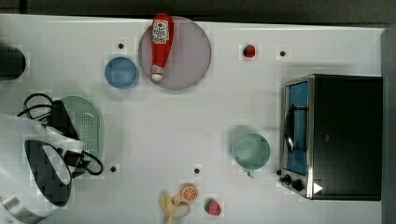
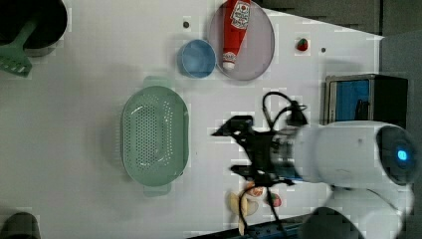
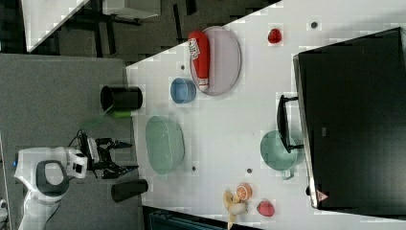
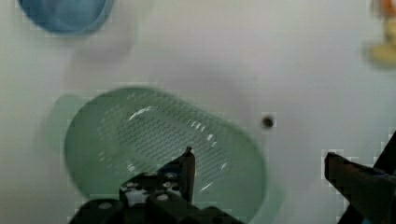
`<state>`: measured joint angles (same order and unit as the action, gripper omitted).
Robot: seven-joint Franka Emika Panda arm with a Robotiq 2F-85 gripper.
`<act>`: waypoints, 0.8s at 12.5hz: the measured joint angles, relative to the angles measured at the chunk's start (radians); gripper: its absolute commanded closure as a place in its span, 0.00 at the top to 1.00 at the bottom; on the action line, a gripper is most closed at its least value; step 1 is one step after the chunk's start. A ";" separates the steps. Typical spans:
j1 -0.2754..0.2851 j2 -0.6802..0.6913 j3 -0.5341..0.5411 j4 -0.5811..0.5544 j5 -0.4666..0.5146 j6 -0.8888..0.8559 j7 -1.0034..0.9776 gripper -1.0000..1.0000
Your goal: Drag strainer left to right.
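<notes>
The strainer (image 2: pixel 155 133) sits upright on the white desk (image 2: pixel 89 124), mouth up, below the blue bowl (image 2: pixel 197 58) in the left view; its long axis runs top to bottom in the left view, with a small tab at each end. The pincer (image 2: pixel 233 149) hangs spread wide, holding nothing, beside the strainer's right rim in the left view. Judged light, stiff and slick-walled plastic, it should slide readily; hooking one finger inside the long rim looks the soundest hold.

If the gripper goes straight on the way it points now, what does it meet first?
Probably the large pale green oval plastic strainer: the open gripper points down at it, one finger over its perforated bottom. The height above it is unclear.
</notes>
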<state>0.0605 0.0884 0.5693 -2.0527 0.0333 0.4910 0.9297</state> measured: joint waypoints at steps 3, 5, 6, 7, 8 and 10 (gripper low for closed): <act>-0.001 0.110 0.039 0.025 -0.043 0.088 0.163 1.00; 0.005 0.148 0.021 -0.010 -0.025 0.157 0.236 1.00; -0.007 0.174 0.026 -0.035 -0.036 0.230 0.271 1.00; -0.008 0.210 0.018 -0.051 -0.052 0.272 0.292 1.00; -0.002 0.248 0.003 -0.064 -0.041 0.330 0.302 1.00; 0.003 0.332 -0.021 -0.063 -0.063 0.437 0.308 1.00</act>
<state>0.0639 0.4204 0.5479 -2.1152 -0.0296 0.9282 1.2373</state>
